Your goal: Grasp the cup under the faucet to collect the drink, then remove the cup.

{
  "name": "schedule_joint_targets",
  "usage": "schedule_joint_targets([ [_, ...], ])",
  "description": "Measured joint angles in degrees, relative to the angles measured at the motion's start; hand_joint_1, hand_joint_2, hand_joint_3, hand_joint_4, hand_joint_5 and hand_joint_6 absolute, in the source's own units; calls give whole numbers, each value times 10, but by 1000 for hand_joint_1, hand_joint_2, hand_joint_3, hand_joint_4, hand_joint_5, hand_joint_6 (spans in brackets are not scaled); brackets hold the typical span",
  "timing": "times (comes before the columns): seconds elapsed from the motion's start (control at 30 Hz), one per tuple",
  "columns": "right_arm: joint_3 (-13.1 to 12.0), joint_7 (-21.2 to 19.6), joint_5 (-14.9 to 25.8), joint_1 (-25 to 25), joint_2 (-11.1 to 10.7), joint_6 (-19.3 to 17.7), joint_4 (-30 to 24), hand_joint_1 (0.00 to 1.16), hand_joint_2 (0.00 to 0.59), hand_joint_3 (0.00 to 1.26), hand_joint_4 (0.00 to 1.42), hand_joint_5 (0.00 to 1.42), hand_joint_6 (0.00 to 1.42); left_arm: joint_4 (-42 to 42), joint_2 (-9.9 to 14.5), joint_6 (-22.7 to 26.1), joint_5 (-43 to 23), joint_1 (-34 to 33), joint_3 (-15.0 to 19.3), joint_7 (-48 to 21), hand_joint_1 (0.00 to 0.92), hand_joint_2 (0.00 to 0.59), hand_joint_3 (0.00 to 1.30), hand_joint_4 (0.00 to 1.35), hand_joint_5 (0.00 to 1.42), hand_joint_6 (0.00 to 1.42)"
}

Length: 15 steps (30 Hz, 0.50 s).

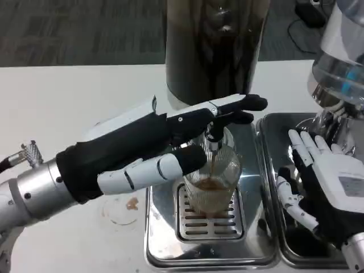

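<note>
Your left hand [165,142] reaches in from the lower left of the frame to the centre, fingers stretched long and spread apart. The upper fingers [239,105] run past the black faucet [215,129] and look to lie against it, while the lower white and black finger [170,165] is above the left side of the glass cup [213,185], not touching it. The hand is not clasping the cup; it is open, up near the spout.

The ribbed, clear cup stands upright at the centre of the frame, right under the faucet, on the slotted grate of the steel drip tray [165,250]. A thin brown stream falls from the spout into it, and brown drink sits low in the cup. Behind, at the upper centre, rises the dark cylinder of the drink dispenser [213,45].

Your right hand [318,182] is at the lower right, over a second steel tray [272,170], fingers apart and holding nothing. A small brown spill [132,203] marks the white table [68,96] left of the drip tray.
</note>
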Motion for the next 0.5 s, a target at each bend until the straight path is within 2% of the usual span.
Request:
schedule_joint_targets([
  [0.3,0,0,3,1,11,0,0,1,532,0,0,0,0,0,1,8,-14,2,-8,-10,0,259,105,0,79,7],
  [0.37,-3,0,18,3,12,-6,0,24,522,0,0,0,2,-1,1,11,-19,5,-9,-10,0,260,105,0,79,7],
  [0.4,-7,0,30,6,13,-11,-1,56,532,0,0,0,2,-1,1,12,-20,5,-9,-10,0,261,105,0,79,7],
  [0.43,-12,0,48,9,16,-17,-3,96,517,0,0,0,17,-2,1,12,-20,6,-9,-10,0,261,105,0,79,7],
  [0.47,-24,0,91,16,25,-29,-6,156,504,0,0,0,31,-4,1,12,-21,9,-9,-10,0,262,105,0,79,7],
  [0.5,-30,4,109,19,28,-30,-6,228,499,0,0,0,50,-5,1,13,-21,11,-9,-10,0,262,105,0,79,7],
])
